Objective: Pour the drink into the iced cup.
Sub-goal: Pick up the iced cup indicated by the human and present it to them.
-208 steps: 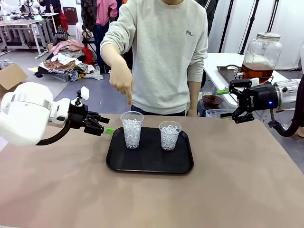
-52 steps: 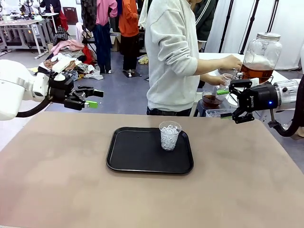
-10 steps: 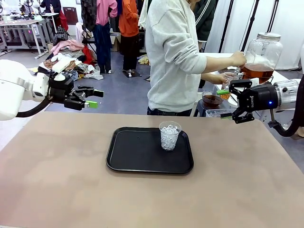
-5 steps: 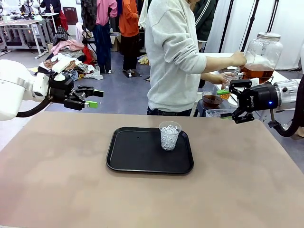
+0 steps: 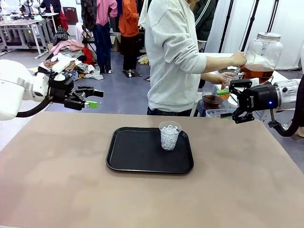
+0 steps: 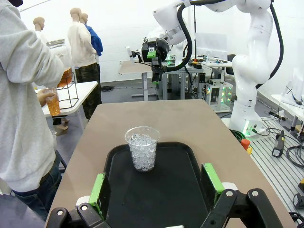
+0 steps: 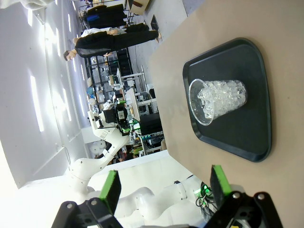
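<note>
Drink [image 6: 54, 107] now in the person's [image 6: 23, 118] cup [image 6: 53, 97]

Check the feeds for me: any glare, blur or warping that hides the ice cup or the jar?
Front view: even light, sharp; soft highlights on the jar, yet the drink reads clearly. Left wrist view: mild wide-angle stretch near the edges, ice cup crisp on the tray. Right wrist view: rolled sideways, bright wall at the left washed out, cup sharp too.

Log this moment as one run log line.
person: held cup at jar of drink | tray: one iced cup | left gripper: open, empty | right gripper: open, empty
</note>
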Controlling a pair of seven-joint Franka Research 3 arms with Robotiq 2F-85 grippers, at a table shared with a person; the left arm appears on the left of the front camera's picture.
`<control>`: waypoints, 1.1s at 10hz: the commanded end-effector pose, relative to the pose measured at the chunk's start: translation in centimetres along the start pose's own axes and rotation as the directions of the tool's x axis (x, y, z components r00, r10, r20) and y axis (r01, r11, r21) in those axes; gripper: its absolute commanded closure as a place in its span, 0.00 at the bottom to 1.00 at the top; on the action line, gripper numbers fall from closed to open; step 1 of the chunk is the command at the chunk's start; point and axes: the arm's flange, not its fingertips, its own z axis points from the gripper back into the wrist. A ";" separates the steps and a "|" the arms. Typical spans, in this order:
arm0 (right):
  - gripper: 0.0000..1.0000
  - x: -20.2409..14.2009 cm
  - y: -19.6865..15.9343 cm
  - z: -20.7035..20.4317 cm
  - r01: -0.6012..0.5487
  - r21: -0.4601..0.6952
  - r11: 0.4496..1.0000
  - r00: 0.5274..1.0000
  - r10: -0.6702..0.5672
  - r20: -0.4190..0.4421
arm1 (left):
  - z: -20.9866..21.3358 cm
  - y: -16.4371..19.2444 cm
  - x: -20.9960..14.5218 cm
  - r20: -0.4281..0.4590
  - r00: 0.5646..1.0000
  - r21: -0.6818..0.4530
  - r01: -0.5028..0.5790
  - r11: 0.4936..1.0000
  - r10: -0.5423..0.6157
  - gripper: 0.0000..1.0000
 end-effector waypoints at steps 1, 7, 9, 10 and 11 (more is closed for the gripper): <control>0.00 0.0 0.1 0.0 -0.003 0.000 1.000 1.000 0.003 0.002 | 0.1 0.0 0.1 0.001 1.000 0.007 0.002 1.000 -0.002 0.00; 0.00 0.0 0.1 0.0 -0.003 0.000 1.000 1.000 0.003 0.002 | 0.1 0.0 0.1 0.001 1.000 0.007 0.002 1.000 -0.002 0.00; 0.00 0.0 0.1 0.0 -0.003 0.000 1.000 1.000 0.003 0.002 | 0.1 0.0 0.1 0.001 1.000 0.007 0.002 1.000 -0.002 0.00; 0.00 0.0 0.1 0.0 -0.003 0.000 1.000 1.000 0.003 0.002 | 0.1 0.0 0.1 0.001 1.000 0.007 0.002 1.000 -0.002 0.00; 0.00 0.0 0.1 0.0 -0.003 0.000 1.000 1.000 0.003 0.002 | 0.1 0.0 0.1 0.001 1.000 0.007 0.002 1.000 -0.002 0.00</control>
